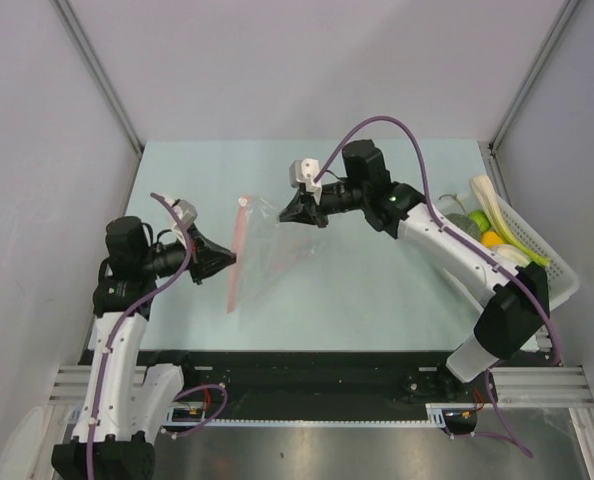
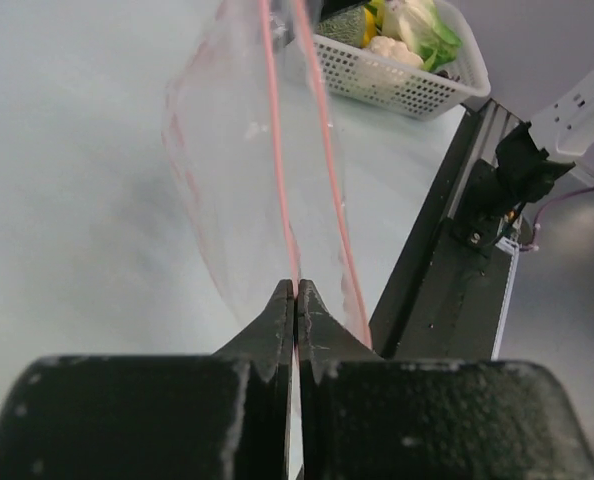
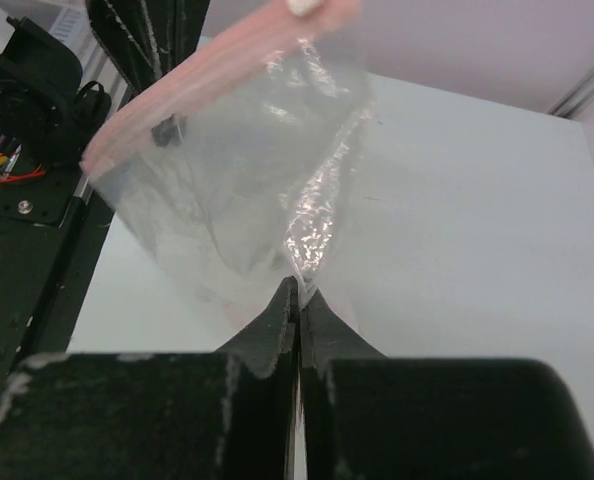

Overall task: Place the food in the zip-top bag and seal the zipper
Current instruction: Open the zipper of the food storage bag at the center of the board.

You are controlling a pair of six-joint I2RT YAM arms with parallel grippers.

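The clear zip-top bag point(image 1: 270, 245) hangs stretched between my two grippers above the table, and nothing shows inside it. My left gripper point(image 1: 229, 262) is shut on one lip of its pink-red zipper point(image 1: 240, 225). The left wrist view shows the jaws point(image 2: 296, 292) pinching one strip point(image 2: 277, 150), with the other strip standing apart. My right gripper point(image 1: 285, 216) is shut on the bag's crinkled far edge point(image 3: 298, 288). The bag point(image 3: 237, 170) and zipper point(image 3: 217, 70) show in the right wrist view. The food point(image 1: 492, 228), with leek, green and orange fruits, lies in the basket.
The white latticed basket point(image 1: 555, 255) stands at the table's right edge beside the right arm. It also shows in the left wrist view point(image 2: 397, 85). A black rail point(image 2: 447, 260) runs along the table's near edge. Grey walls enclose three sides.
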